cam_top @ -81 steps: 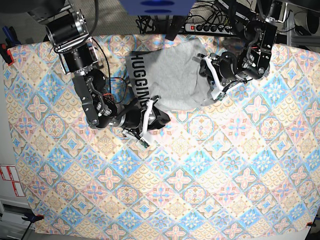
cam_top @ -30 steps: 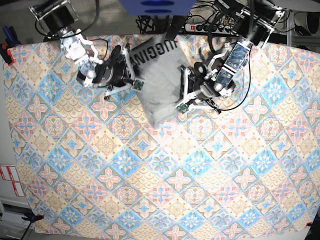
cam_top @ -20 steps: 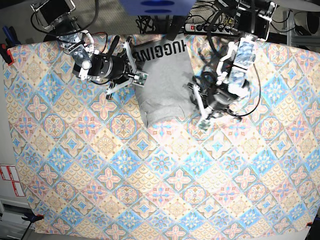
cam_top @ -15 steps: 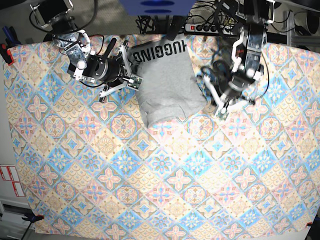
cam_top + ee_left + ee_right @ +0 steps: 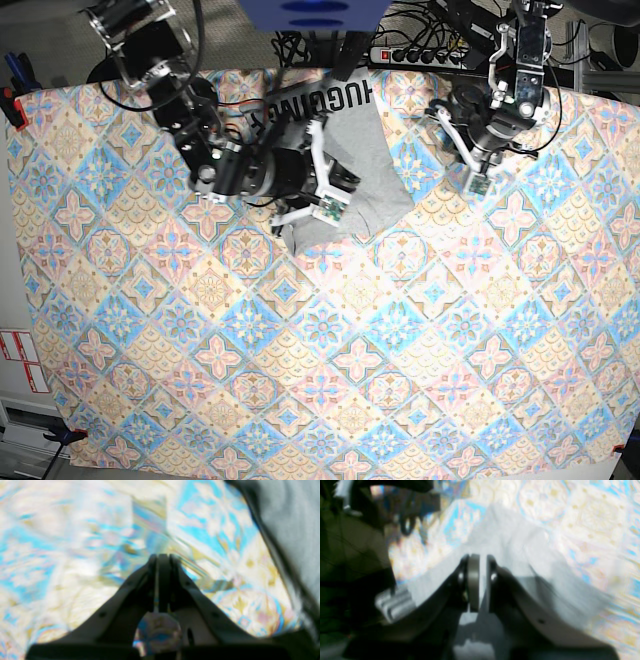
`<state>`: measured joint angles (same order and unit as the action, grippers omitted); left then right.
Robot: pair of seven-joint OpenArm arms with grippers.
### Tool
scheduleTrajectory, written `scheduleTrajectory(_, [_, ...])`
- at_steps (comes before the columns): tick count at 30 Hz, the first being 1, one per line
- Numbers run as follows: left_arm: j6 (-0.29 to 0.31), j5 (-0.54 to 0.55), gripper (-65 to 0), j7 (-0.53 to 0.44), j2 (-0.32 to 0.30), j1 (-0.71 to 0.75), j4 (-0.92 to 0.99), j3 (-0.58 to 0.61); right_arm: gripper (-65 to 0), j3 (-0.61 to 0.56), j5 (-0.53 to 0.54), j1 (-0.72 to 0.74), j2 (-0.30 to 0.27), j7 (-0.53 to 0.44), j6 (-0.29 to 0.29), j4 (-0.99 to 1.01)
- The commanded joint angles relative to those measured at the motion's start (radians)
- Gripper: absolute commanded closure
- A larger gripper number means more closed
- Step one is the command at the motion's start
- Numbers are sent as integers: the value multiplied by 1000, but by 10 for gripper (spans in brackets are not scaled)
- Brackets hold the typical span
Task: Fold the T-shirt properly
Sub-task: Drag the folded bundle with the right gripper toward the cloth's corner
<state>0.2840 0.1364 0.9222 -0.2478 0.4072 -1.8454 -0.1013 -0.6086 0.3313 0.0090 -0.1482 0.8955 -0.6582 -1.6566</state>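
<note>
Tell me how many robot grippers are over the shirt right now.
1. The right gripper is over the T-shirt; the left gripper is off it, over the tablecloth beside its edge.

Pastel patterned tablecloth [image 5: 330,380] covers the table; power strip [image 5: 420,55] behind it.

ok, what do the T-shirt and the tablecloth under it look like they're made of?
T-shirt: soft knit, likely cotton jersey, matte heather grey; it wrinkles and drapes in soft folds, with black printed lettering near the top edge.
Tablecloth: thin flat sheet with a printed pastel tile pattern; woven cloth or coated vinyl, the pictures don't settle which.
</note>
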Motion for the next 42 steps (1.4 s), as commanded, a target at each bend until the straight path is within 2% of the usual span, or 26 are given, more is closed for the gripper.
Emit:
scheduleTrajectory(1, [-1,7,0,-21,11,6,-36,-30,-46,0,19,22,17,-16,-7,16])
scheduleTrajectory(3, [-1,12,0,-21,32,15,-67,-77,-46,0,19,39,48,-16,-7,69])
scheduleTrajectory(6, [-1,82,0,-21,58,26,-89,-148,-46,0,24,70,66,-16,-7,140])
scheduleTrajectory(13, [-1,259,0,-19,57,37,-89,-255,-46,-26,18,156,157,-19,-7,427])
scheduleTrajectory(17, [-1,294,0,53,57,28,-89,-294,-46,-21,16,184,186,-20,-4,582])
scheduleTrajectory(20, [-1,317,0,73,57,17,-89,-301,-46,-20,16,193,190,-51,-2,632])
scheduleTrajectory(22, [-1,323,0,74,55,14,-89,-303,-46,-18,16,194,177,-78,-1,642])
scheduleTrajectory(27, [-1,322,0,74,55,8,-87,-301,-46,-10,15,219,81,-95,-1,645])
scheduleTrajectory(34, [-1,322,0,74,55,8,-87,-300,-45,148,15,228,-26,-94,-1,643])
scheduleTrajectory(39, [-1,322,0,74,55,6,-86,-300,-45,194,13,266,-97,-94,-1,645])
scheduleTrajectory(42, [-1,322,0,74,55,6,-86,-300,-45,195,-22,297,-138,-95,-2,645])
